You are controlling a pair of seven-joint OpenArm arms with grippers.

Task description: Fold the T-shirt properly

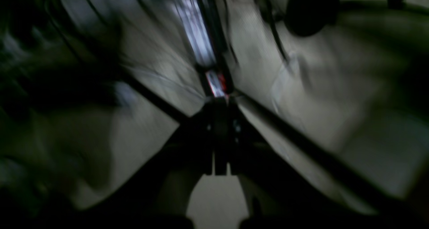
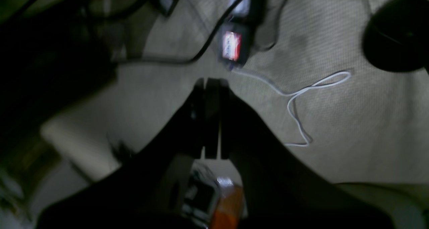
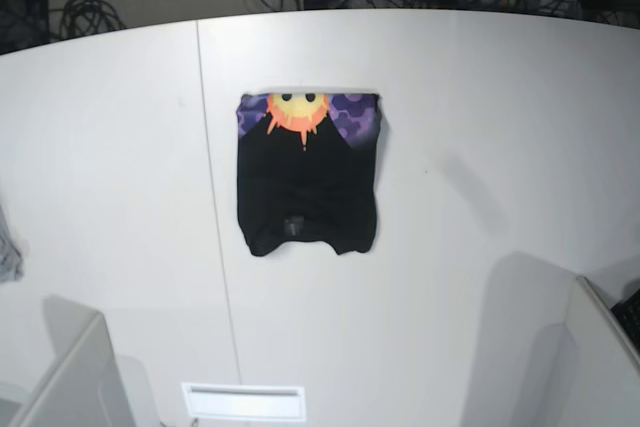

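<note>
The black T-shirt (image 3: 308, 187) lies folded into a rough rectangle on the white table (image 3: 480, 97). Its yellow-orange sun face (image 3: 297, 107) and purple print show along the far edge. Neither gripper shows in the base view. In the left wrist view, which is blurred, my left gripper (image 1: 219, 100) has its fingers together with nothing between them, and it is over grey carpet. In the right wrist view my right gripper (image 2: 211, 80) is also shut and empty over carpet. The T-shirt is in neither wrist view.
A small grey cloth scrap (image 3: 8, 247) lies at the table's left edge. White flat panels stand at the front left (image 3: 70, 377) and front right (image 3: 590, 367). The floor carries a white cable (image 2: 301, 88), black cables and a black round base (image 2: 399, 34).
</note>
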